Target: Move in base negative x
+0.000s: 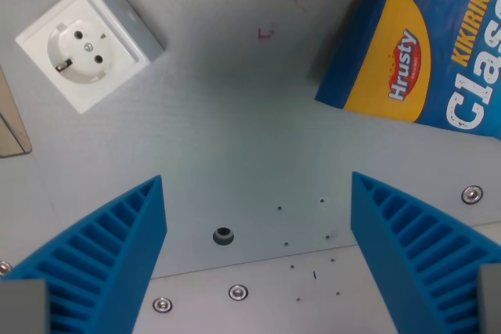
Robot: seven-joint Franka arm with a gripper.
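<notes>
My gripper (pixel 257 228) is open and empty, its two blue ribbed fingers (pixel 109 252) rising from the bottom corners of the wrist view, well apart. It hangs above a bare grey metal table (pixel 235 131). A white wall socket (pixel 88 41) lies at the upper left, far from the fingers. A blue and yellow "Hrusty" snack bag (pixel 423 52) lies at the upper right, partly cut off by the frame edge.
A small black hole (pixel 223 235) and several screw heads (pixel 238 292) mark the table between the fingers. Faint red pen marks (pixel 266 34) sit near the top middle. A beige object's edge (pixel 12 127) shows at the far left.
</notes>
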